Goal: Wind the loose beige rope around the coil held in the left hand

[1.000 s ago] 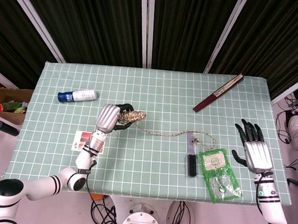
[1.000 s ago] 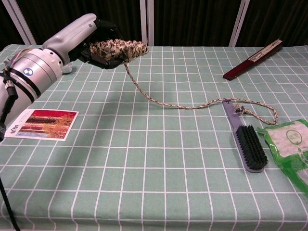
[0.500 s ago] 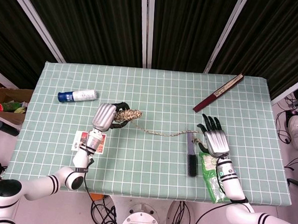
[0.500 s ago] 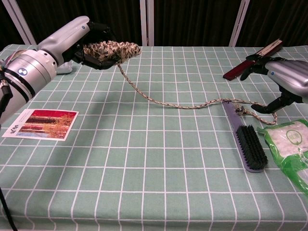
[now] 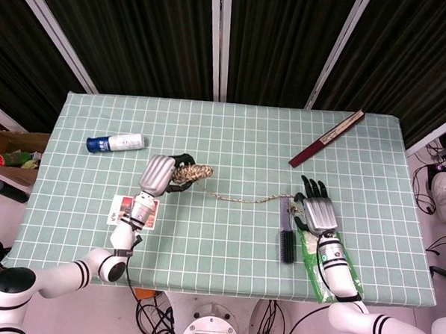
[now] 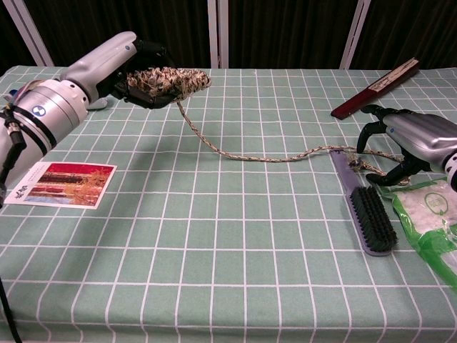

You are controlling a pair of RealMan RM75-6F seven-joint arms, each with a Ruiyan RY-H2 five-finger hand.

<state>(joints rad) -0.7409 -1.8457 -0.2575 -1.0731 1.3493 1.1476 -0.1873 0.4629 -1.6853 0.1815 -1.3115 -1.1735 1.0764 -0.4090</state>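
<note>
My left hand point(image 5: 161, 177) point(image 6: 123, 66) grips a wound coil of beige rope point(image 5: 192, 173) point(image 6: 172, 81) above the table's left half. From the coil a loose rope point(image 5: 240, 200) point(image 6: 265, 158) trails right across the cloth, and its looped end lies by the brush handle. My right hand point(image 5: 319, 211) point(image 6: 405, 136) hovers over that looped end with its fingers arched down and apart. The rope shows between its thumb and fingers. Part of the rope's end is hidden under the hand in the head view.
A black-bristled brush point(image 5: 284, 236) point(image 6: 368, 207) lies just left of the right hand. A green packet point(image 5: 327, 268) point(image 6: 433, 214) lies beneath its wrist. A dark red folded fan point(image 5: 327, 139) point(image 6: 375, 88) sits at the back right, a bottle point(image 5: 116, 142) at the back left, a photo card point(image 5: 128, 211) point(image 6: 61, 184) at the front left.
My right hand came in from the right table edge and dropped lower over the rope's looped end. The left hand and coil shifted slightly, and the rope's slack moved with them.
</note>
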